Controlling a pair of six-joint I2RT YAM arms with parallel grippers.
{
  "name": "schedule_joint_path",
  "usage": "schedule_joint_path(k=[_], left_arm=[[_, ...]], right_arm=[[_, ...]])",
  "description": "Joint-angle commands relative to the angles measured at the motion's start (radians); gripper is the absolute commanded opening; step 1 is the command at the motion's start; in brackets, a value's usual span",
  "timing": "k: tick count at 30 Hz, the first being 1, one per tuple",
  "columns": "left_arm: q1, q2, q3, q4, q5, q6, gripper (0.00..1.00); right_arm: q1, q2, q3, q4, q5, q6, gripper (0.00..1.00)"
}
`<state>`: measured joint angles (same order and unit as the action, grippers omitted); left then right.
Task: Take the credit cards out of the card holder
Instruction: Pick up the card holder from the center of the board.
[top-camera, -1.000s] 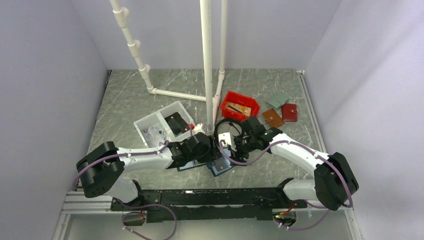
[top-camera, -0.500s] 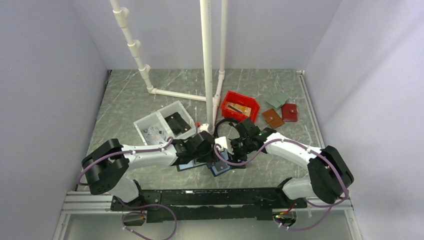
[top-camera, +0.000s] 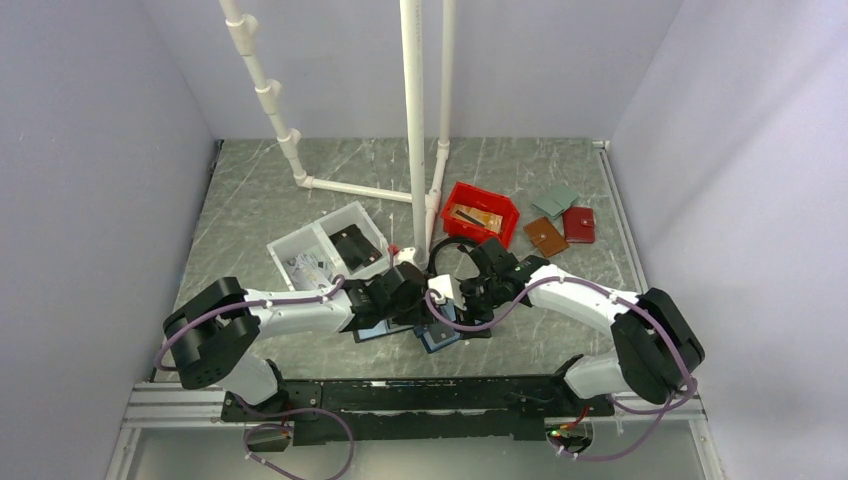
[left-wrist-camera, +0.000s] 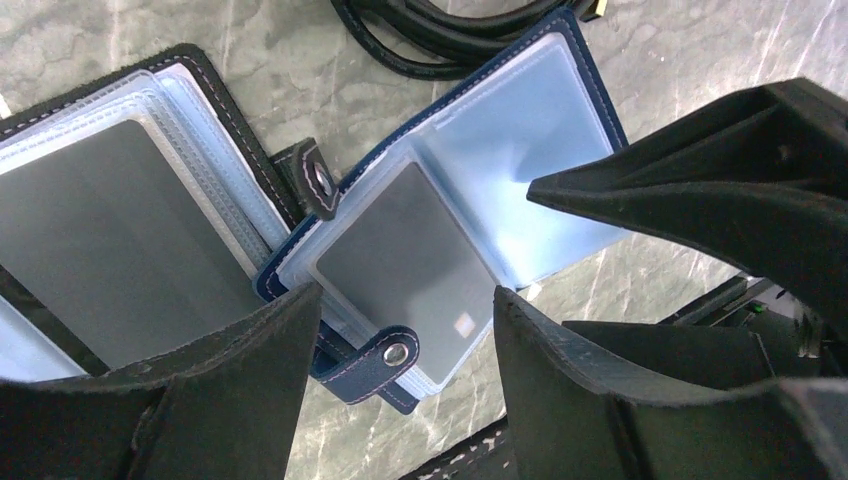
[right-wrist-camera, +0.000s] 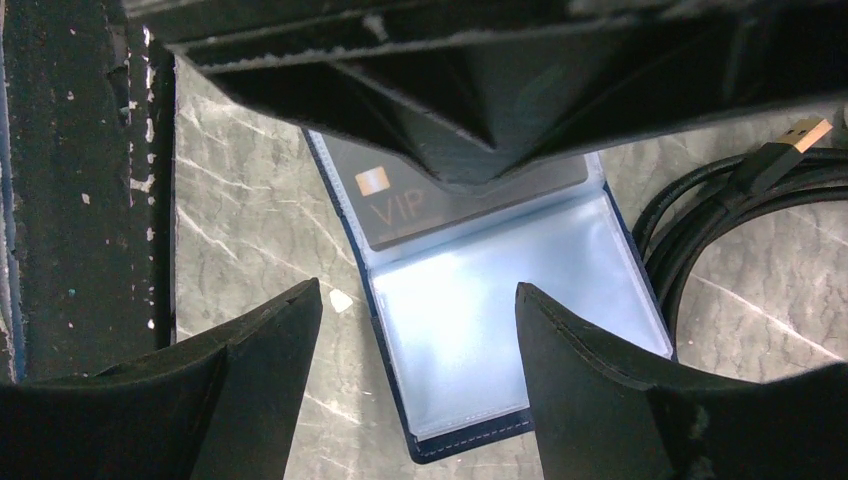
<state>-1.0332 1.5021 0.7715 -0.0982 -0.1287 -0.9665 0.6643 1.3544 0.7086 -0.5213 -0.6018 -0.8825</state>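
on the grey marbled worktop (top-camera: 250, 200), a white bin (top-camera: 310, 262) with 2 compartments sits at the left, just behind the left arm. next comes a black-edged folio (left-wrist-camera: 120, 230), lying open with clear sleeves and a grey panel showing. its edge is just beside the card holder (left-wrist-camera: 500, 150).

the left gripper (left-wrist-camera: 405, 300) hangs low over the card holder with its jaws apart and nothing clamped between them. the navy card holder lies open and flat on the worktop between the 2 grippers, light-blue sleeves up and its snap tab at the left edge. a grey card (left-wrist-camera: 400, 260) sits in the sleeve under the left gripper. in the right wrist view it shows a gold chip and the letters "vip", and it is partly hidden by the left gripper.

the right gripper (right-wrist-camera: 415, 290) faces it from the other side, jaws spread, holding nothing. 1 finger reaches over the empty-looking sleeve; whether it touches cannot be told.

a coiled black cable (right-wrist-camera: 720, 210) lies just beside the holder. further right stands a red bin (top-camera: 480, 212), then 3 small wallets (top-camera: 560, 222) in brown, red and grey-green.
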Motion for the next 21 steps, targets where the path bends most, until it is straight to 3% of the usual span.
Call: schedule_joint_path(k=[1, 12, 21], left_arm=[[0.025, -0.026, -0.038, 0.085, 0.036, -0.038, 0.69], [0.057, 0.0, -0.109, 0.251, 0.148, -0.116, 0.69], [0.071, 0.002, -0.19, 0.47, 0.216, -0.157, 0.6]], right_arm=[[0.01, 0.012, 0.035, 0.006, 0.01, -0.01, 0.73], [0.038, 0.044, 0.027, 0.041, 0.076, 0.006, 0.73], [0.052, 0.068, 0.035, 0.047, 0.102, 0.023, 0.67]])
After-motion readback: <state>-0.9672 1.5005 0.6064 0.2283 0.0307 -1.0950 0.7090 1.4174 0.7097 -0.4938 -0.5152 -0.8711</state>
